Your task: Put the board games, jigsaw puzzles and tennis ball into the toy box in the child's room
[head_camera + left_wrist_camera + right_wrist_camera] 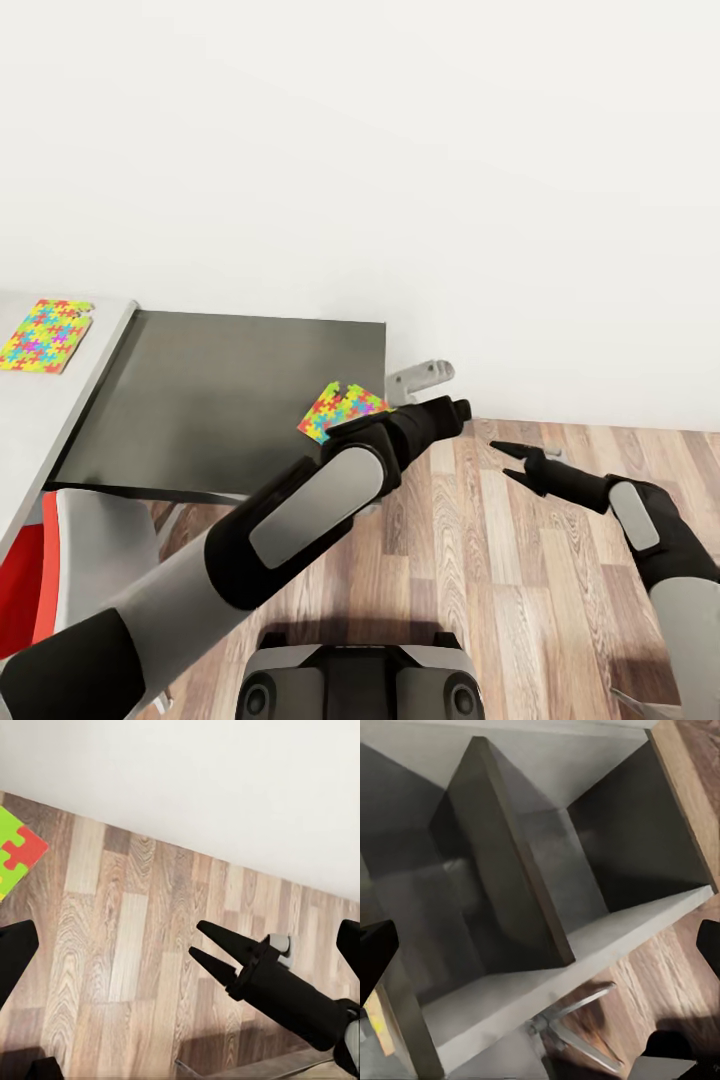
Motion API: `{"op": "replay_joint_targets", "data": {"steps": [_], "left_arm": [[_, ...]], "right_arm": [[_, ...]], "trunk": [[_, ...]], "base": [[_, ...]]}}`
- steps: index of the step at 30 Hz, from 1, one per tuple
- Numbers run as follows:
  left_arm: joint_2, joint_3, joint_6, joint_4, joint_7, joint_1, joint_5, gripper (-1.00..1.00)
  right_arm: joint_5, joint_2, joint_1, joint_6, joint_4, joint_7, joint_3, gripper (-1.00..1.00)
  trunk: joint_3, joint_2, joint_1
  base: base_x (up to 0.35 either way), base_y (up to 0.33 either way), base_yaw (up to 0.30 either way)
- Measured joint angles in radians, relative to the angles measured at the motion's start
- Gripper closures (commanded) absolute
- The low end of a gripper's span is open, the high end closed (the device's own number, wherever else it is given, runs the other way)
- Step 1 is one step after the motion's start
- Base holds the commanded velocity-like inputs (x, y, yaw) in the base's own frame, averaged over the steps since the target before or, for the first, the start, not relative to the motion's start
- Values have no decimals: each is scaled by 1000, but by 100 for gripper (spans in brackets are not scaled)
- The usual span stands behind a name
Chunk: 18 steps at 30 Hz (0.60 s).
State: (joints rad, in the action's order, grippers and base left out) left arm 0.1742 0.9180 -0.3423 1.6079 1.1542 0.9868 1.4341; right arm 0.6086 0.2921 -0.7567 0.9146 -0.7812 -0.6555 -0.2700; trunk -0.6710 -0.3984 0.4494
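One jigsaw puzzle (45, 335) lies flat on the table's light grey top (30, 420) at the far left. A second jigsaw puzzle (340, 408) sits at the right edge of the dark grey wing (230, 400), right beside my left wrist; its corner (15, 859) shows in the left wrist view. My left gripper (455, 408) reaches past it over the floor, open and holding nothing. My right gripper (508, 460) hovers over the floor to the right, open and holding nothing; it is also in the left wrist view (201, 945). The toy box, board games and tennis ball are out of view.
A red and grey chair (70, 560) stands under the table at the lower left. The small grey piece seen against the white wall beyond the wing is part of my left wrist. The right wrist view looks at grey shelf compartments (510, 870). Wooden floor (480, 580) stretches right.
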Motion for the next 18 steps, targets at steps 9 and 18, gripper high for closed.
{"op": "replay_joint_targets", "data": {"steps": [9, 18], "left_arm": [[0, 20, 15, 1, 3, -4, 17, -100], [0, 25, 18, 1, 2, -4, 21, -100]], "right_arm": [[-2, -2, -6, -42, 16, -108, 55, -100], [-2, 0, -7, -53, 21, -147, 64, -100]], "trunk": [[0, 0, 0], [0, 0, 0]], "base": [[0, 0, 166], [0, 0, 236]]}}
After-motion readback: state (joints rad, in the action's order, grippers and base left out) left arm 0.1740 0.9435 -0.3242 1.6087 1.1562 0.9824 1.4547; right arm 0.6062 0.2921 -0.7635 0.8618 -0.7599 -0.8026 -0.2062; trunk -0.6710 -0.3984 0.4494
